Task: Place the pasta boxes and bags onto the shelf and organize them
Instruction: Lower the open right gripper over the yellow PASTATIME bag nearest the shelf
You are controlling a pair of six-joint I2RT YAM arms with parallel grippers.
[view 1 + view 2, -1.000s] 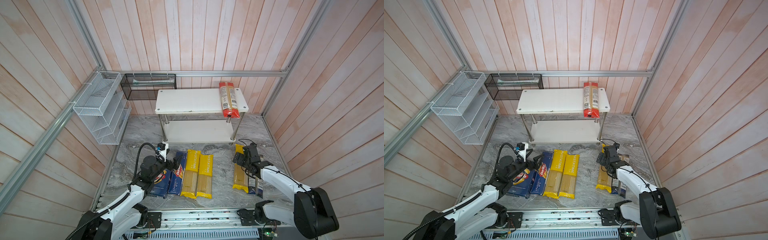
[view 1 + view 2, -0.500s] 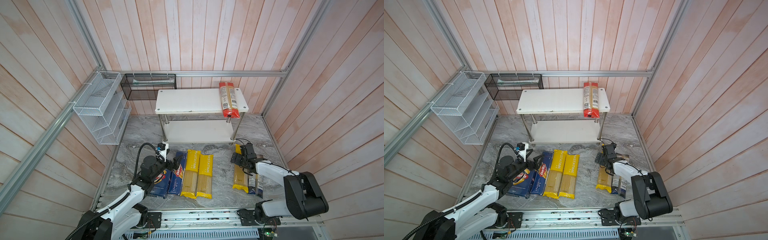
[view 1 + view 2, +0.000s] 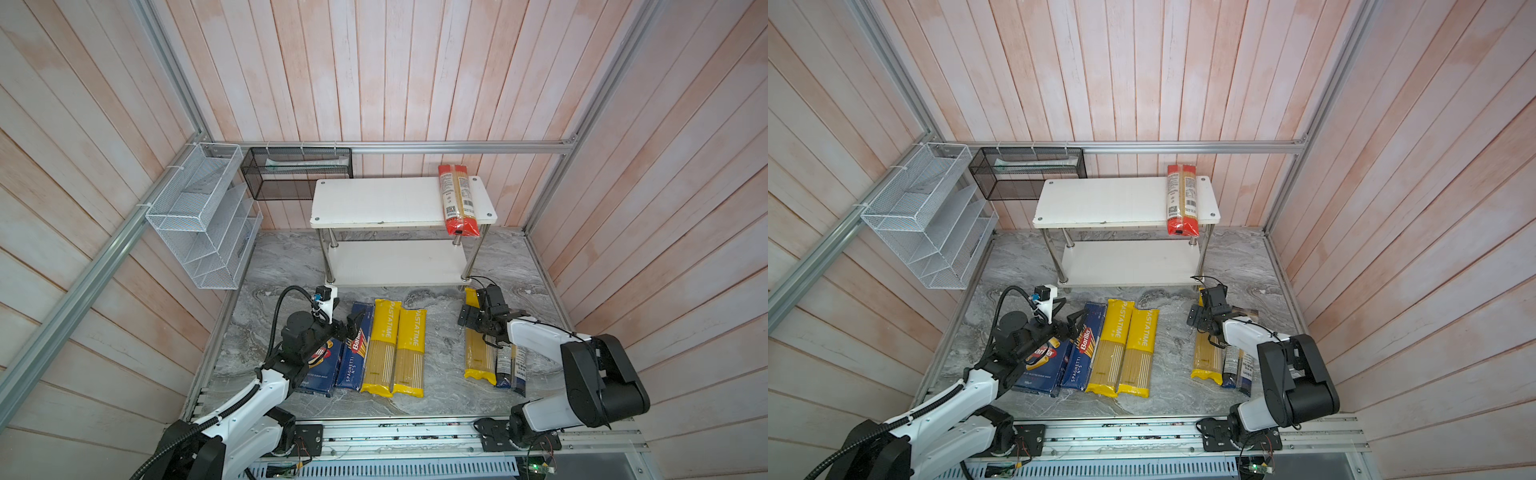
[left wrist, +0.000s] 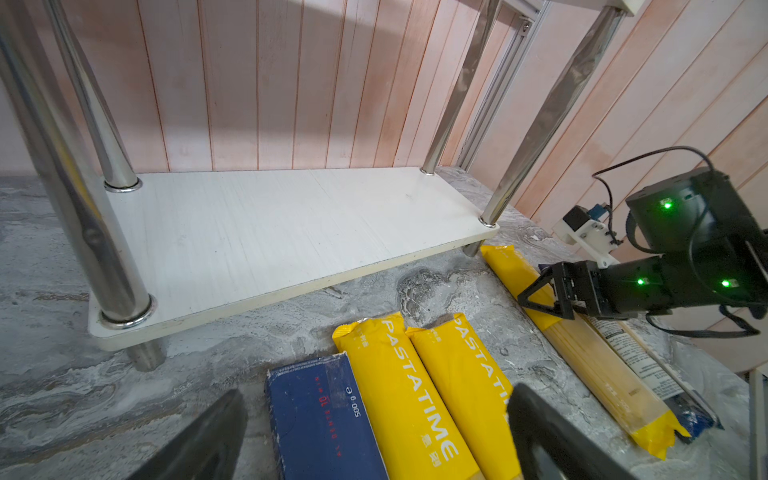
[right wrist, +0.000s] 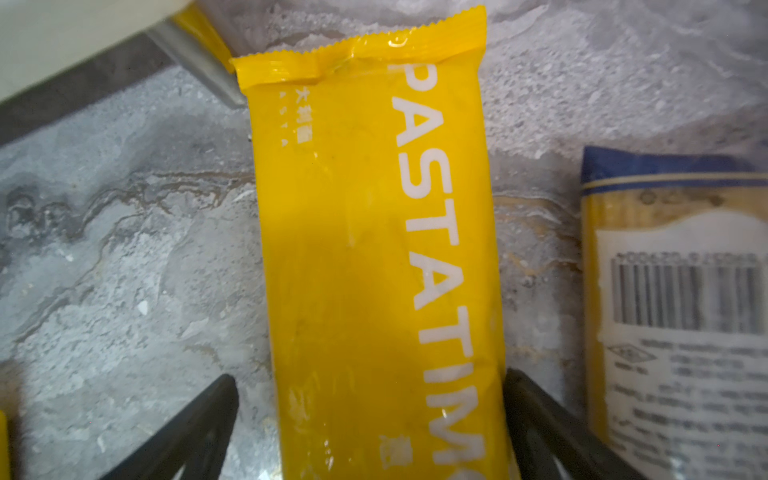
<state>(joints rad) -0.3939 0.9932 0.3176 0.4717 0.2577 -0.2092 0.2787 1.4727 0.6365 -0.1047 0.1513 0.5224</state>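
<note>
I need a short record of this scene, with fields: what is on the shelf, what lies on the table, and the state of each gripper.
Shelf: red bag lying on the top board; lower board bare.
Table, left group: wide box, narrow box, two yellow bags, side by side.
Table, right group: third yellow bag, blue-ended bag.
Left gripper: open, holding nothing.
Right gripper: open, jaws either side of the third yellow bag.
</note>
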